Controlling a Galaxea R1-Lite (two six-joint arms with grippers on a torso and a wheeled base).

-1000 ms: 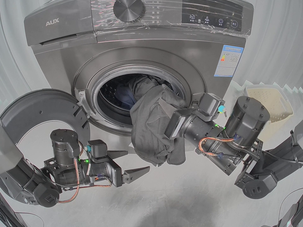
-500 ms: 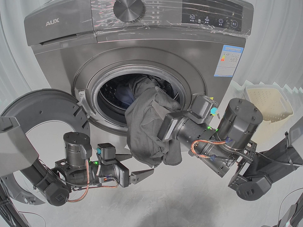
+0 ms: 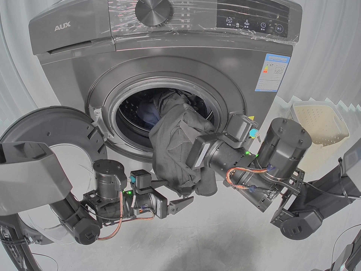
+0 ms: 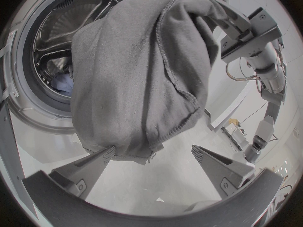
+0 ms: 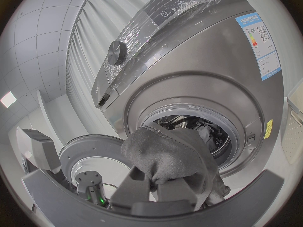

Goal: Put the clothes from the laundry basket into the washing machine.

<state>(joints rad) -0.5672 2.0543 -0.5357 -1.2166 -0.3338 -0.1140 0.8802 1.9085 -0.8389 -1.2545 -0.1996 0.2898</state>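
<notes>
At the mouth of the washing machine (image 3: 158,61), the step in hand appears to be loading one dark grey garment (image 3: 175,151). Its upper part lies over the rim of the drum opening (image 3: 128,113) beside a pale blue piece (image 3: 148,115) already inside, while most of it hangs down outside, in front of the lower rim. The right tool (image 5: 154,183) is closed on a bunched fold of this garment, and the cloth is draped over its fingers, so it holds the load just in front of the opening. The left tool (image 4: 153,150) sits lower, under the hanging part, with its jaws spread wide and nothing gripped. In the left wrist view one fingertip (image 4: 109,150) is right at the bottom hem, and I cannot tell whether it touches. The next move probably calls for the left tool to close on the hanging hem while the right tool keeps its hold. The left tool could gather or lift the dangling hem so that none stays outside over the rim. The laundry basket (image 3: 323,125) stands on the floor to the machine's right, well apart from both tools.
</notes>
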